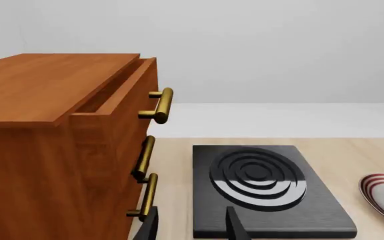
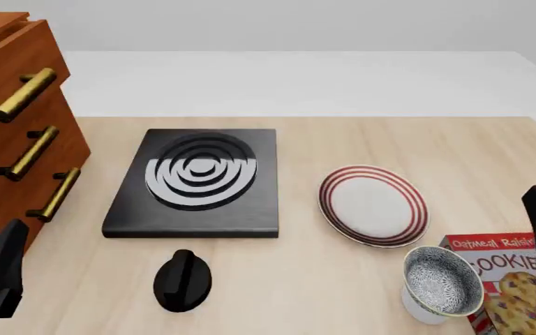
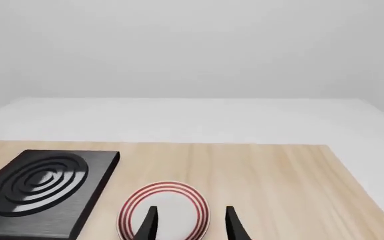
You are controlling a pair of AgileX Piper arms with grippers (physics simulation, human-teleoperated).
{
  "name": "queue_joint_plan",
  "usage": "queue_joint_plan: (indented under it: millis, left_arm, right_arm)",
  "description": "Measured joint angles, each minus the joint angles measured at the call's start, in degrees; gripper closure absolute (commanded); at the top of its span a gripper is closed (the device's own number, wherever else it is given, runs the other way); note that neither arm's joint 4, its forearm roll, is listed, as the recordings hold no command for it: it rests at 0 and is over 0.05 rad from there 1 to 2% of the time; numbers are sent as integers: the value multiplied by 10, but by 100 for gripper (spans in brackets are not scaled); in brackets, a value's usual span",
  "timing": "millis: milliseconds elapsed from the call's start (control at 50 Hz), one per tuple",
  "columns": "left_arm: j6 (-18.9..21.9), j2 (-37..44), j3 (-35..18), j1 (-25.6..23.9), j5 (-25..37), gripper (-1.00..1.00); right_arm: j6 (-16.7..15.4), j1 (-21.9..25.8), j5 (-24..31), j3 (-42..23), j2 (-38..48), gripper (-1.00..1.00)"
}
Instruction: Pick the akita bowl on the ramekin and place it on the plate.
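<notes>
Big wooden drawer cabinet (image 2: 12, 125) filling the far left, brass handles (image 2: 19, 94) jutting toward the table (image 2: 361, 139); top drawer ajar, seen from the front and left wrist views. Black stove slab (image 2: 193, 183) at centre-left, ringed burner on top, in all three views. To its right, well apart from the slab, the plate (image 2: 373, 204) with red rings, bare wood all round. Cookie box (image 2: 510, 279) near the right front edge, caught by the front view alone. Just beside it and touching, the akita bowl (image 2: 443, 280) sitting atop the ramekin (image 2: 423, 308), close in front of the plate; neither wrist view catches it. Black knob (image 2: 183, 279) alone at the near edge. Left gripper (image 1: 190, 225) spread, nothing between the fingers; right gripper (image 3: 190, 222) likewise spread, framing the plate.
</notes>
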Motion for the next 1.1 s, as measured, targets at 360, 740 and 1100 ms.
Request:
queue_joint_plan:
  millis: [360,740,1100]
  left_arm:
    - [0,0,0,0,0,-100]
    - [0,0,0,0,0,-100]
    - [0,0,0,0,0,-100]
  right_arm:
    - [7,32,81,-126,59,-100]
    - [-16,82,198,-261,155,-100]
    - [-69,132,325,-349,242,-100]
